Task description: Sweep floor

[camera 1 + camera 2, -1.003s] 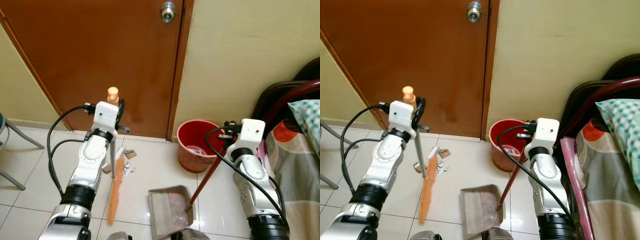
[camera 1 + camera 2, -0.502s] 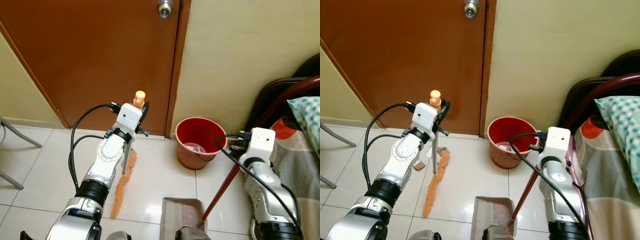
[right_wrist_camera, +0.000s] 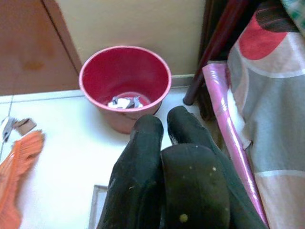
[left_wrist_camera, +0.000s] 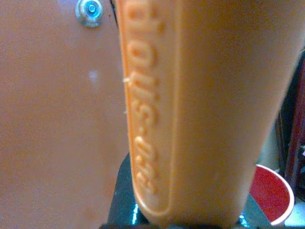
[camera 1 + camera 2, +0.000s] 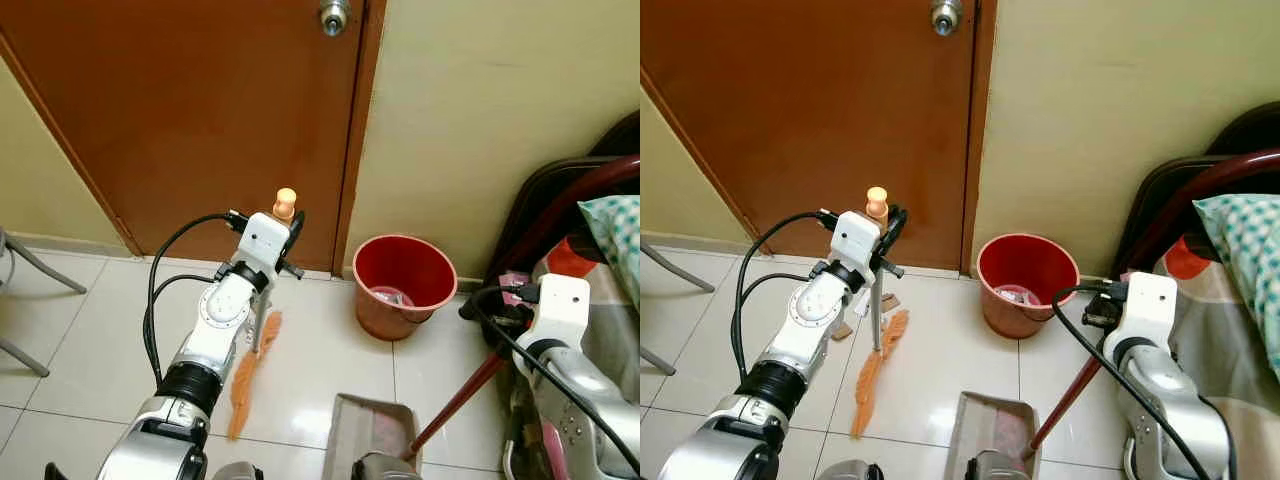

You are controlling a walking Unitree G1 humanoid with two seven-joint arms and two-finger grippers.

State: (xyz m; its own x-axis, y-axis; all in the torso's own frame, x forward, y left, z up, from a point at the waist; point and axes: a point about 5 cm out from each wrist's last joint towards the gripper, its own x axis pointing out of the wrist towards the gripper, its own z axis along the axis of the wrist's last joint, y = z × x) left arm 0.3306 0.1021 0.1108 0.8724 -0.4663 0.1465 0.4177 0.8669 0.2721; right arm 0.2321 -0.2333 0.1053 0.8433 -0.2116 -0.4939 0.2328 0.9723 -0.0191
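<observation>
Left gripper clamps the orange broom; right gripper closes around the dustpan handle.

Glossy tiled floor (reflective), plastic red bucket, wooden door.
</observation>
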